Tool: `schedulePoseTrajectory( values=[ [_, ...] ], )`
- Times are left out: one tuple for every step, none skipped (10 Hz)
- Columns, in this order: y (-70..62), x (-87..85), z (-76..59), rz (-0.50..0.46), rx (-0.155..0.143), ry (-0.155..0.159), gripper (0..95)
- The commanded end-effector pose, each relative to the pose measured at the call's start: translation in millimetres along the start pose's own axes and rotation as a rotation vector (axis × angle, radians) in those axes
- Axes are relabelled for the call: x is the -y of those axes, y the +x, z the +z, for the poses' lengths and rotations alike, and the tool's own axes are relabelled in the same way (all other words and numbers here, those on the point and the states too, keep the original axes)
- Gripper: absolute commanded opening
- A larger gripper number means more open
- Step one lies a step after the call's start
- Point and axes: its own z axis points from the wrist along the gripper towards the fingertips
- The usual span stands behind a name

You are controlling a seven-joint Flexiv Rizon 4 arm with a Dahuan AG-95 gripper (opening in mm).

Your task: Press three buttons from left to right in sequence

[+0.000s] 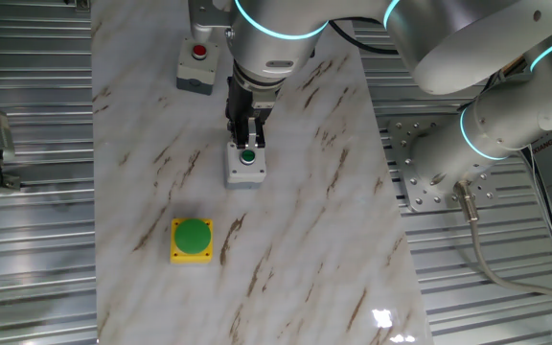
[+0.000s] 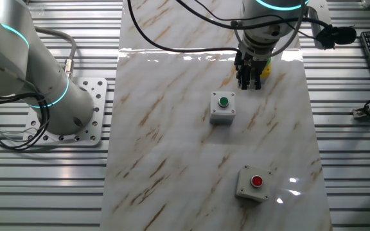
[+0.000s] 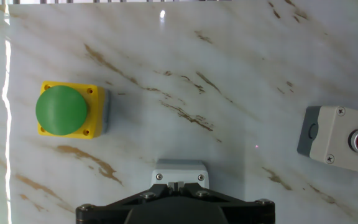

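Currently the gripper [image 1: 247, 142] hangs directly over the grey box with the dark-green button [image 1: 245, 164], mid-bench [image 1: 333, 240]. Jaw state: cannot tell. Grey box with the red button [image 1: 196, 65] and yellow box with the green dome [image 1: 192, 240] flank the dark-green one, well apart.

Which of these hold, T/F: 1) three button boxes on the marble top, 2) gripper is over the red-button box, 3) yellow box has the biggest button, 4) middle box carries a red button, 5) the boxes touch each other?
1) True: the red-button box, the dark-green-button box and the yellow box sit on the marble tabletop.
2) False: the gripper hangs over the dark-green-button box.
3) True: its green dome nearly covers the top.
4) False: the middle box's button is dark green.
5) False: bare marble separates all three.
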Motion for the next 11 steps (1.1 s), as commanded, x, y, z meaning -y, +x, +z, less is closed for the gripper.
schedulePoseTrajectory(
  values=[
    [-0.1,0.1,0.1,-0.016,-0.133,0.009,0.0],
    [-0.1,0.1,0.1,-0.012,-0.133,0.002,0.0],
    [0.5,1.9,-0.8,-0.003,-0.132,-0.012,0.0],
    [1.4,4.7,-2.2,-0.012,-0.132,-0.012,0.0],
    [2.1,8.2,-2.6,-0.025,-0.13,-0.01,0.0],
    [2.6,12.9,-1.6,-0.04,-0.128,-0.008,0.0],
    [3.1,17.7,0.0,-0.051,-0.125,-0.009,0.0],
    [3.8,21.4,0.6,-0.067,-0.124,-0.009,0.0],
    [4.1,22.2,0.3,-0.065,-0.124,-0.005,0.0],
    [4.1,22.9,0.5,-0.066,-0.124,-0.002,0.0],
    [3.2,28.1,1.2,-0.083,-0.125,-0.003,0.0]
  ],
)
